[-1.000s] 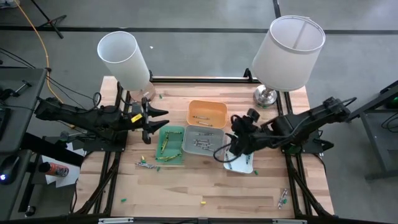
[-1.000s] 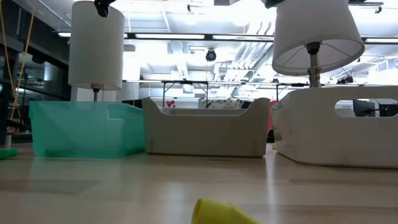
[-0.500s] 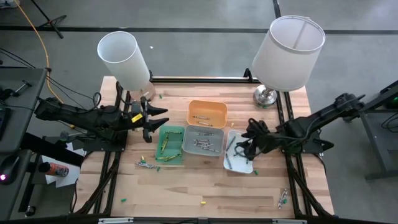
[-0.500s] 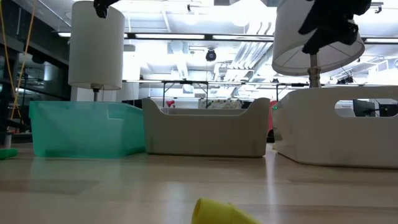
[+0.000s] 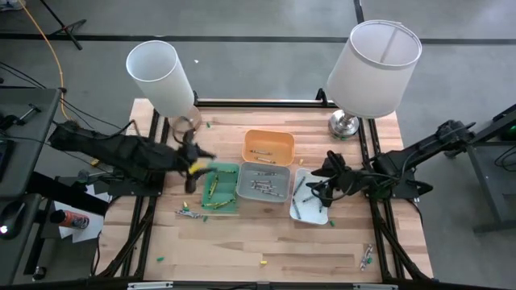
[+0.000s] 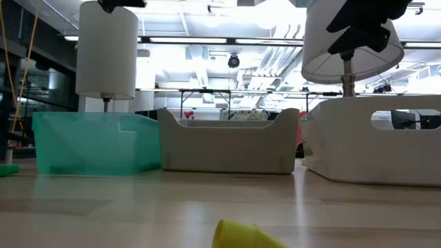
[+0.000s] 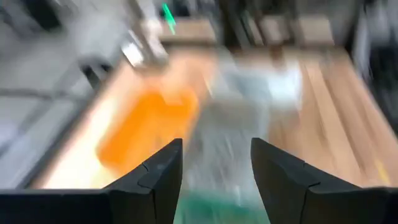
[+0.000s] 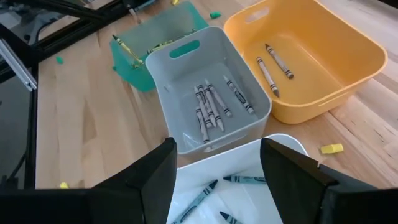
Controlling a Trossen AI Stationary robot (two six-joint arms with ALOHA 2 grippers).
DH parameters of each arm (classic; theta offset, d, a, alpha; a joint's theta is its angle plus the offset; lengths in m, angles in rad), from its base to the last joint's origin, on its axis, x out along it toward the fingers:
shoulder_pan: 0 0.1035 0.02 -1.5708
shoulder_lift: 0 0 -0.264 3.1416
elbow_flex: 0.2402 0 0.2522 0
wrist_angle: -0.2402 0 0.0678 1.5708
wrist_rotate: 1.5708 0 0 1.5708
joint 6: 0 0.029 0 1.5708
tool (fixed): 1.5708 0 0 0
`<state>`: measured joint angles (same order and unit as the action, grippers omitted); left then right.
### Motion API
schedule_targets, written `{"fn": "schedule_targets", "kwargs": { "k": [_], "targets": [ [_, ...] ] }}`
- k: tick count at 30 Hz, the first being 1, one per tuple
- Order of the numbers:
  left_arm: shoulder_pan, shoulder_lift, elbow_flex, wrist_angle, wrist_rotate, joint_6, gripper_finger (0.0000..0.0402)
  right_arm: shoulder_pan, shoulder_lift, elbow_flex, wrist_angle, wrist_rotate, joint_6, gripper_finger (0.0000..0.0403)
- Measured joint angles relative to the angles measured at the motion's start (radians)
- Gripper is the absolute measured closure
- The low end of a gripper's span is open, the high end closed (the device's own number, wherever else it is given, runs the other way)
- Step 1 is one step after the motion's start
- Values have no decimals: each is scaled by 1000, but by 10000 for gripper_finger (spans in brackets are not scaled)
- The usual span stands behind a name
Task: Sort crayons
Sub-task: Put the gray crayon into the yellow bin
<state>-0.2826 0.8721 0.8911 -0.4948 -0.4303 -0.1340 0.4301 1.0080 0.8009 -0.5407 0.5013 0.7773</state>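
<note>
Lying sorted: grey crayons (image 8: 210,107) in grey tray (image 8: 168,93).

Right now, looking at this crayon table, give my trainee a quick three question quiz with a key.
1. True or false: the orange tray holds two crayons.
2. Which tray does the right gripper hang over? A) green tray B) grey tray C) white tray
3. Fill in: the yellow crayon bit lies on the ____, beside the orange tray.

Key:
1. True; two show in the right wrist view.
2. C, the white tray; its fingers are open. The left gripper is open by the green tray.
3. Table.
</note>
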Motion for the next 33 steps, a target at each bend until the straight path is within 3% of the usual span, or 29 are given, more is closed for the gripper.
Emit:
{"fn": "schedule_targets", "kwargs": {
  "k": [5, 9, 13, 17, 23, 33],
  "targets": [
    [-141, 149, 158, -479, 153, -120, 227, 0, 0, 0, -1, 1, 0, 179],
    [-296, 217, 120, -602, 273, -275, 227, 0, 0, 0, -1, 24, 7, 179],
    [-469, 239, -6, -514, 305, -389, 227, 0, 0, 0, -1, 58, 13, 179],
    [-574, 239, -149, -357, 265, -465, 227, -7, 0, 0, -1, 92, 38, 179],
    [-597, 239, -311, -316, 280, -569, 227, -33, 0, 0, -1, 91, 93, 179],
    [-588, 238, -418, -209, 352, -605, 227, -60, 0, 0, -9, 89, 105, 179]
  ]
}}
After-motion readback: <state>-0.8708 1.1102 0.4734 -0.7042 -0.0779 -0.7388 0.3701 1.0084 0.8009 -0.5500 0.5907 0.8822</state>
